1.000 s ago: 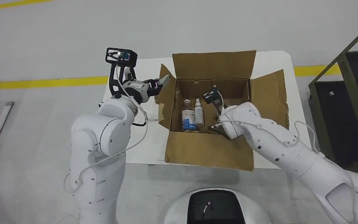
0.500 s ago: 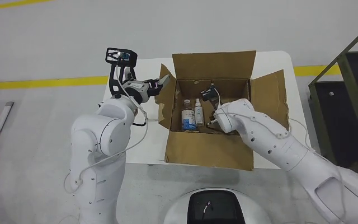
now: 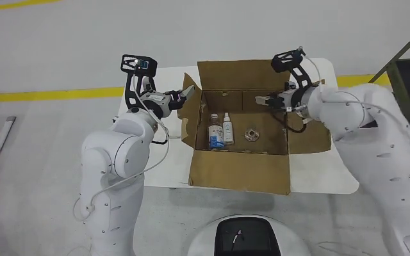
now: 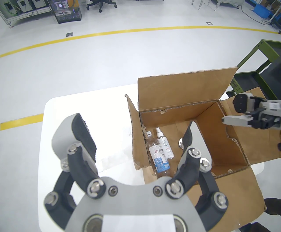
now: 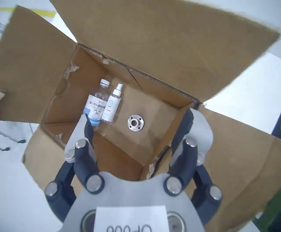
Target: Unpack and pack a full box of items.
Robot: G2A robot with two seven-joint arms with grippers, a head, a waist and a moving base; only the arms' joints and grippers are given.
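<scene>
A white table [image 4: 65, 105] stands on a pale grey floor [image 3: 64, 38] crossed by a yellow line [image 3: 57, 95]. A green metal rack [image 3: 384, 128] stands beside the table's right end. Far behind, a black office chair [image 4: 99, 3] sits near a dark equipment cart [image 4: 64, 11].

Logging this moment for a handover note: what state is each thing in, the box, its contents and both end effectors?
Box: open, flaps folded out.
Large bottle: capped, lying on the box floor.
Spray bottle: lying beside the large bottle.
Metal disc: flat on the box floor, apart from both bottles.
Left end effector: open, empty.
Right end effector: open, empty.
</scene>
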